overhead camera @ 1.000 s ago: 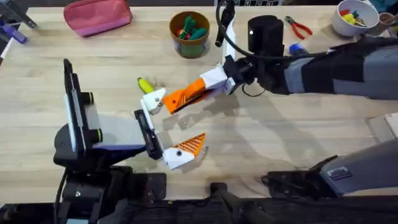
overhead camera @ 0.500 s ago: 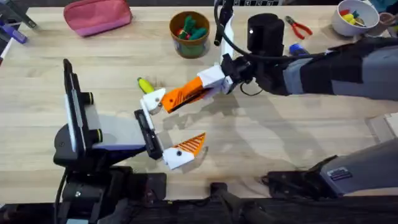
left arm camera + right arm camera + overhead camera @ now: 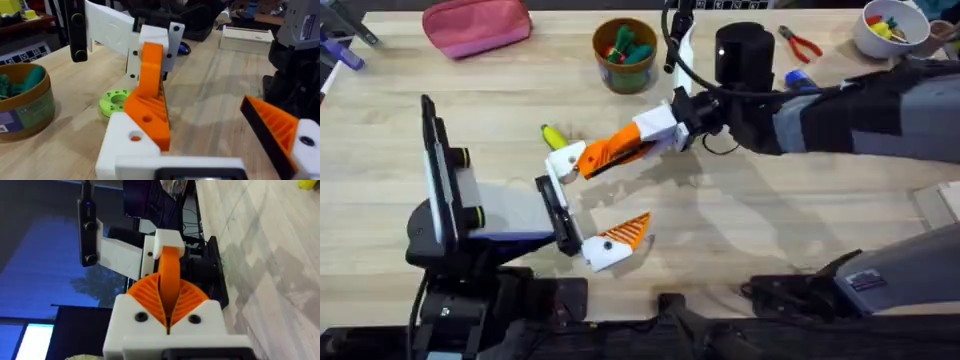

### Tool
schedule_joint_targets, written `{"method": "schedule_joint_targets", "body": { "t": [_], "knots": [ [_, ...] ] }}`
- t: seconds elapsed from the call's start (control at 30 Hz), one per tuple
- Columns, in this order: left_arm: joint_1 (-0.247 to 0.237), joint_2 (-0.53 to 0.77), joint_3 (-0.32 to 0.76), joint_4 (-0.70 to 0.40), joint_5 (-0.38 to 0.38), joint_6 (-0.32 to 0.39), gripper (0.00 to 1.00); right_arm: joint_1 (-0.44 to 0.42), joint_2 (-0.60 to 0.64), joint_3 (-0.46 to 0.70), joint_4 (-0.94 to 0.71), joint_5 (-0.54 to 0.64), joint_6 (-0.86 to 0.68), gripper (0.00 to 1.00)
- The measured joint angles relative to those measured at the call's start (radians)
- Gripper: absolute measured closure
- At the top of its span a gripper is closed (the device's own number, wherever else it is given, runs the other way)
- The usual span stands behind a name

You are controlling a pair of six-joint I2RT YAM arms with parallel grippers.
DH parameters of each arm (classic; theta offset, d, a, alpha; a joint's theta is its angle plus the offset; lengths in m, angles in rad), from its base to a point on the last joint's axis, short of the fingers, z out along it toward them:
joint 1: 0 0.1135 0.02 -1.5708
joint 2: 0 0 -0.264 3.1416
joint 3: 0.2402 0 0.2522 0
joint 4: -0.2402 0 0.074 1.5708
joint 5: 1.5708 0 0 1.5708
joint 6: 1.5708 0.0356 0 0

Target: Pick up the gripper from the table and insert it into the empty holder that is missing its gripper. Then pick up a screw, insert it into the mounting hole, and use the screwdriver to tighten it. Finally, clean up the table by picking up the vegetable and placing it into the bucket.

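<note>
"Two sets of jaws here. What is each one doing?"

"My right gripper [image 3: 623,149] is pinching the gripper [image 3: 596,159], the loose orange wedge, in a narrow grip between its ribbed pads [image 3: 186,298]. It is offering the wedge to the holder [image 3: 566,160]. My left gripper [image 3: 595,200] is standing wide and carrying nothing. The holder is its bare white finger."

"Is the wedge touching the holder?"

"Yes. From my left wrist I am seeing it lying against the holder's white face. Whether it is fully seated, I cannot tell."

"So how are you doing this well?"

"I am judging that the wedge wants to be sliding along the holder's length, flat to its face, not pressing in from the side. A sideways push risks shoving my left arm off line. I am also watching the small hole in the wedge and the one in the holder. The screw is going through there, so I am planning to let go only when the two are lining up."

"And the rest?"

"The vegetable [image 3: 553,137] is lying just beside the holder, on its side toward the bucket [image 3: 626,80]. The screwdriver [image 3: 800,78] is lying well apart from the holder, beyond my right arm"
</note>
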Motion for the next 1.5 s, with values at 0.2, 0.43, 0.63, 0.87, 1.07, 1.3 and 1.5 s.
{"method": "schedule_joint_targets", "body": {
  "t": [0.2, 0.43, 0.63, 0.87, 1.07, 1.3, 1.5],
  "knots": [
    [0.0, 0.0, 0.0, 0.0, -0.001, -0.004, 0.015, 0.019, 0.0, 0.0, 0.005, 0.019, 0.003, 0.996],
    [0.0, 0.0, 0.0, 0.002, -0.015, -0.003, 0.016, 0.032, 0.0, -0.013, 0.09, 0.05, 0.027, 0.996],
    [0.0, 0.0, 0.0, 0.003, -0.022, 0.0, 0.016, 0.04, 0.0, -0.036, 0.165, 0.075, 0.08, 0.996],
    [0.0, 0.0, 0.0, 0.002, -0.016, -0.011, 0.014, 0.054, 0.0, -0.054, 0.182, 0.097, 0.101, 0.996],
    [0.0, 0.0, 0.0, 0.002, -0.015, -0.016, 0.014, 0.057, 0.0, -0.056, 0.19, 0.111, 0.121, 0.996],
    [0.0, 0.0, 0.0, 0.002, -0.015, -0.019, 0.014, 0.065, 0.0, -0.057, 0.194, 0.127, 0.149, 0.996],
    [0.0, 0.0, 0.0, 0.002, -0.015, -0.019, 0.014, 0.074, 0.0, -0.057, 0.197, 0.139, 0.153, 0.996]
  ]
}}
